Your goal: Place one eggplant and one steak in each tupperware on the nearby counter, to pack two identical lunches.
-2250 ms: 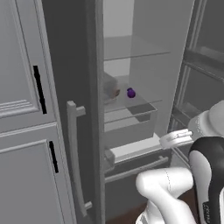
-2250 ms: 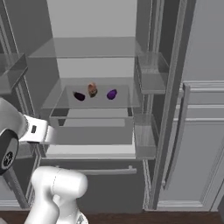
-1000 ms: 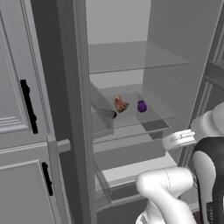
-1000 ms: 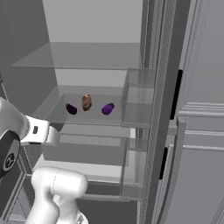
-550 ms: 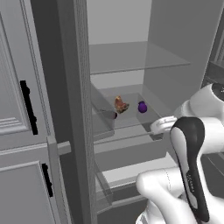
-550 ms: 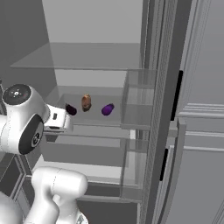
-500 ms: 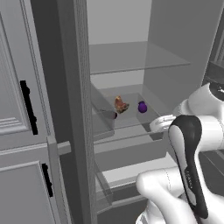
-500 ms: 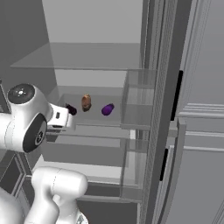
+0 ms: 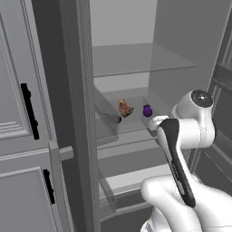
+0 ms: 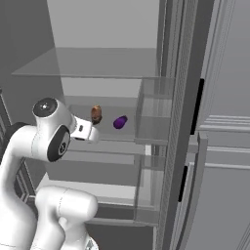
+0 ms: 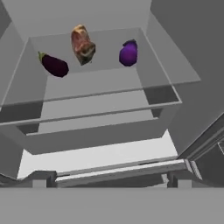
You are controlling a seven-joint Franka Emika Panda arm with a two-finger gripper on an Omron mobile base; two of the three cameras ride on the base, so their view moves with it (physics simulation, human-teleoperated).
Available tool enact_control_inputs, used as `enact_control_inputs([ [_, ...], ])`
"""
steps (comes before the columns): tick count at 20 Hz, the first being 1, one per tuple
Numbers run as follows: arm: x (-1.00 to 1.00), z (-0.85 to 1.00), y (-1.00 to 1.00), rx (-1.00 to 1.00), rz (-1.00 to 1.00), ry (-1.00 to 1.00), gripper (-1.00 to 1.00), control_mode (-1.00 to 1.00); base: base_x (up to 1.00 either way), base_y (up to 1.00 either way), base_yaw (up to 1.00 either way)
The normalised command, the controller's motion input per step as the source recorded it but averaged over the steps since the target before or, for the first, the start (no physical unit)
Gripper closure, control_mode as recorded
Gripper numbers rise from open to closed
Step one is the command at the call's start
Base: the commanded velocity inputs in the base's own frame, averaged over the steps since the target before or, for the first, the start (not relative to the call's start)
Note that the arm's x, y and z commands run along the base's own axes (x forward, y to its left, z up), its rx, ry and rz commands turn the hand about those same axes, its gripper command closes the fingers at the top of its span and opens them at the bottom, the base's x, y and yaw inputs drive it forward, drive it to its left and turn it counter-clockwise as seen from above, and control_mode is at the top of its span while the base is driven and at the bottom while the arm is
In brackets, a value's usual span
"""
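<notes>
Inside the open fridge, on a glass shelf below a higher one, lie three pieces of food spread across the middle. Seen from the hand camera, one eggplant lies at about 10 o'clock, long and dark purple with a small green stem end pointing up-left. A steak lies at 12 o'clock, reddish-brown with paler streaks, clear of the back wall. A second eggplant, rounder and brighter purple, sits at about 1 o'clock. The three are near one another but apart, none touching.

From the left base camera the steak and the right-hand eggplant show at the centre, with the other eggplant half hidden behind a clear door bin. From the right base camera the steak and the rounder eggplant lie just beyond the robot's wrist.

The gripper is held in front of the shelf's edge, short of the food, its fingers spread wide apart with nothing between them; the dark fingertips sit at 7 and 5 o'clock along the bottom of the hand camera.

No label, brand or writing can be read on anything.
</notes>
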Motion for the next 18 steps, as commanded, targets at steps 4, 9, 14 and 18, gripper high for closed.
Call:
enact_control_inputs([
  [4, 0.89, -0.11, -0.16, 0.0, -0.08, 0.0, -1.0, -1.0, 0.0, 0.0, 0.0],
  [9, 0.79, -0.05, -0.23, 0.02, 0.0, 0.0, -1.0, -1.0, 0.0, 0.0, 0.0],
  [14, 0.72, -0.11, -0.1, 0.01, 0.0, 0.03, -1.0, -1.0, 0.0, 0.0, 0.0],
  [18, 0.75, -0.14, -0.12, 0.0, 0.0, 0.02, -1.0, -1.0, 0.0, 0.0, 0.0],
])
